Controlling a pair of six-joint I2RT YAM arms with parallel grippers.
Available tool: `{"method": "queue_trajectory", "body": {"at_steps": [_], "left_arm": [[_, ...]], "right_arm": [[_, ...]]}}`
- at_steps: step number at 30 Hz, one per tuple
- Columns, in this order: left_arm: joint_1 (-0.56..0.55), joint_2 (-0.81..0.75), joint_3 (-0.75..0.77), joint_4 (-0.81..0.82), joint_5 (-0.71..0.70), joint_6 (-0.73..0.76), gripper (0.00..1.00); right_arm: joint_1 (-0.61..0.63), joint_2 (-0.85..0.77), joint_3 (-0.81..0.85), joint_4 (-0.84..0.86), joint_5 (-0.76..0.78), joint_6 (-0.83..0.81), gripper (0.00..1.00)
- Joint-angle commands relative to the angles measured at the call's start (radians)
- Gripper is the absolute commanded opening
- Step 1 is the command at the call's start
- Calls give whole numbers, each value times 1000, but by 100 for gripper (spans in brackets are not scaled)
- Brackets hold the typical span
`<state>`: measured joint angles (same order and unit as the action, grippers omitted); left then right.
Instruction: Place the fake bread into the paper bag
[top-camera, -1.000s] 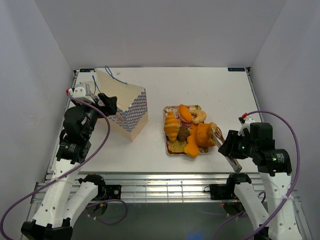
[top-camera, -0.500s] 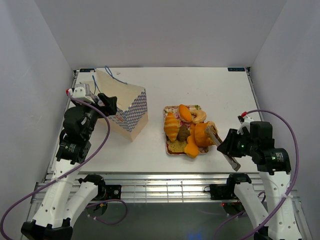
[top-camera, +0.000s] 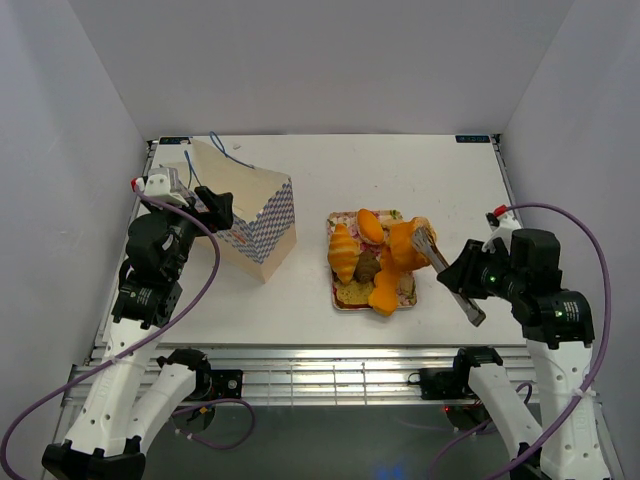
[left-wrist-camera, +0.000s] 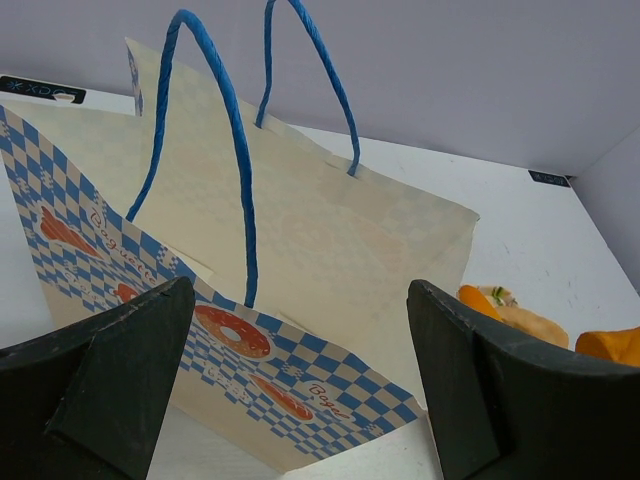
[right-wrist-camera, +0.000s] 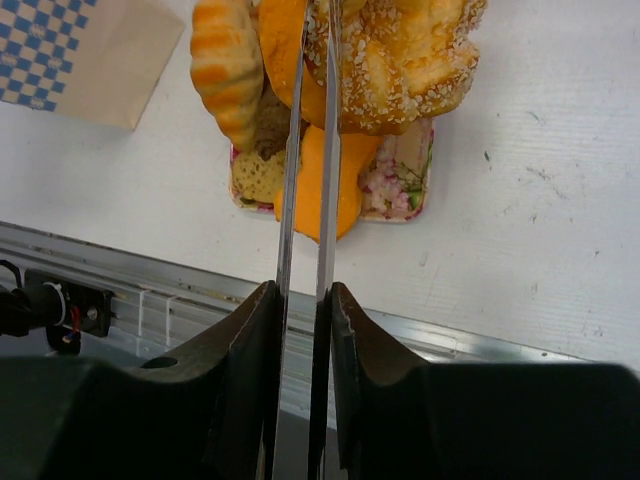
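**mike_r:** Looking down from the top cam: the right gripper (top-camera: 444, 276) has its long blades pinched onto a seeded roll (top-camera: 403, 250) over the right side of the floral tray (top-camera: 406, 288). The rest of the fake bread (top-camera: 355, 258) sits piled on that tray, mid-table. The paper bag (top-camera: 255, 215) stands well off to the left, with the left gripper (top-camera: 215, 207) up by its top edge.

**jo:** And the left wrist view?

**mike_r:** Jaws spread wide, with the bag and its blue handles (left-wrist-camera: 240, 180) right in front of them.

**jo:** Right wrist?

**mike_r:** Blades nearly touching, just a slit, clamped on the roll at the tips. The croissant (right-wrist-camera: 225, 60) and toast slice (right-wrist-camera: 255, 175) lie on the tray below.
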<state>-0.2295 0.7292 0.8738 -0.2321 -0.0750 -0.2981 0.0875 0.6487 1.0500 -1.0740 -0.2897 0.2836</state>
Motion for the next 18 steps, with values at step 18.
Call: {"method": "queue_trajectory", "body": {"at_steps": [18], "left_arm": [[-2, -20, -15, -10, -160, -32, 98]], "right_arm": [[4, 192, 212, 471, -282, 77, 24]]}}
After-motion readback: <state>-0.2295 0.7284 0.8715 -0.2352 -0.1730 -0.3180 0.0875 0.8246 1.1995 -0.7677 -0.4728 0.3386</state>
